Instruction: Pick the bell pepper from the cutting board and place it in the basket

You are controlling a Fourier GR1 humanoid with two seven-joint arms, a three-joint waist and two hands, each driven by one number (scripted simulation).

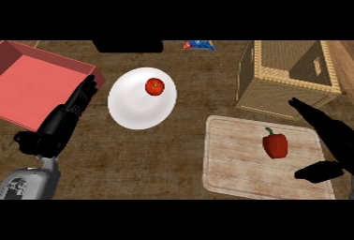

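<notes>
One bell pepper (275, 145), one cutting board (235, 164), one basket (276, 96), one plate (135, 112)

Red fruit (154, 86) on white plate (135, 112); red box (34, 89) left.

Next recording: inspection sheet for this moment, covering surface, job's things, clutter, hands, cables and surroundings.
Surface: brown wooden counter, no spills seen.
Job's things: red bell pepper lies on pale wooden cutting board; woven wicker basket beyond the board, pepper not in it.
Clutter: white round plate with small red round fruit; red open box; blue-and-red packet; black object at far edge.
Grippers: left robot hand open, resting beside the red box; right robot hand open, right of the pepper, apart from it.
Cables: nothing seen.
Surroundings: nothing seen.
</notes>
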